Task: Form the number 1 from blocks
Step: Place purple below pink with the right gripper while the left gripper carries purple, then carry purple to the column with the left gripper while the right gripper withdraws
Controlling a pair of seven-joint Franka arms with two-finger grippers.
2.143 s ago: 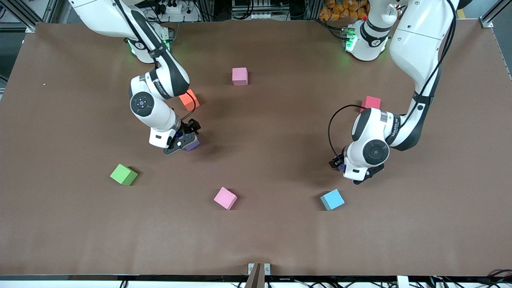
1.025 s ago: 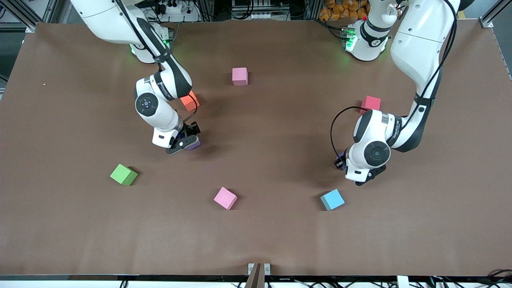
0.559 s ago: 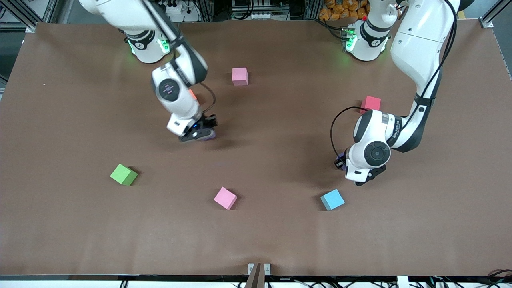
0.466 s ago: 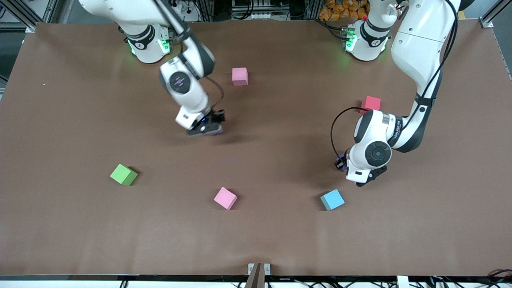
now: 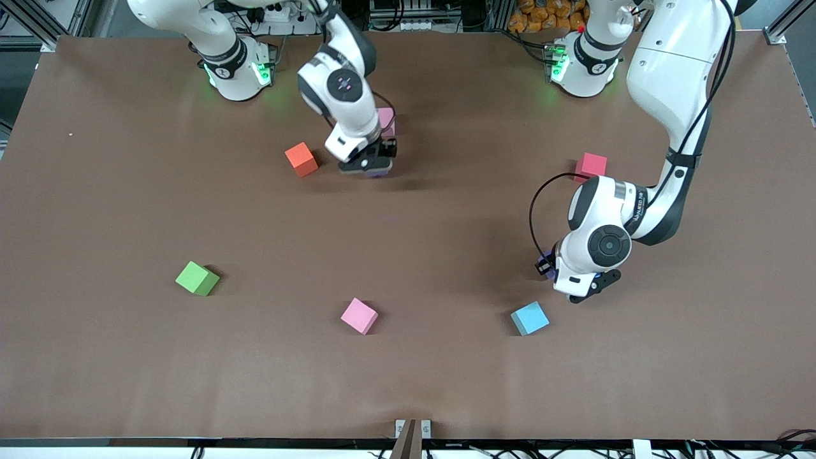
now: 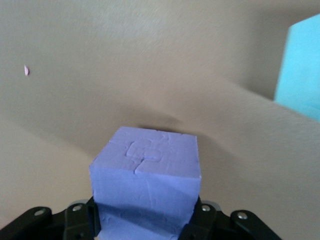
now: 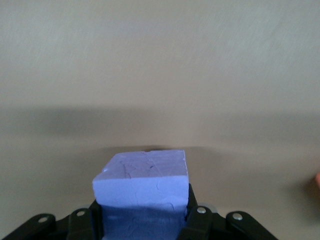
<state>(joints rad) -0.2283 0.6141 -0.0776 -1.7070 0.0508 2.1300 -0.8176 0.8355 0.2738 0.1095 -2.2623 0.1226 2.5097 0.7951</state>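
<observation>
The right gripper is hanging over the table between the orange block and the farther pink block, its fingers clamping a purple block. The left gripper is hovering low over the table beyond the light blue block, gripping the second purple block, which is almost wholly hidden in the front view. The red block is sitting farther from the camera, partly covered by the left arm. The green block and the nearer pink block are lying well apart, closer to the camera.
</observation>
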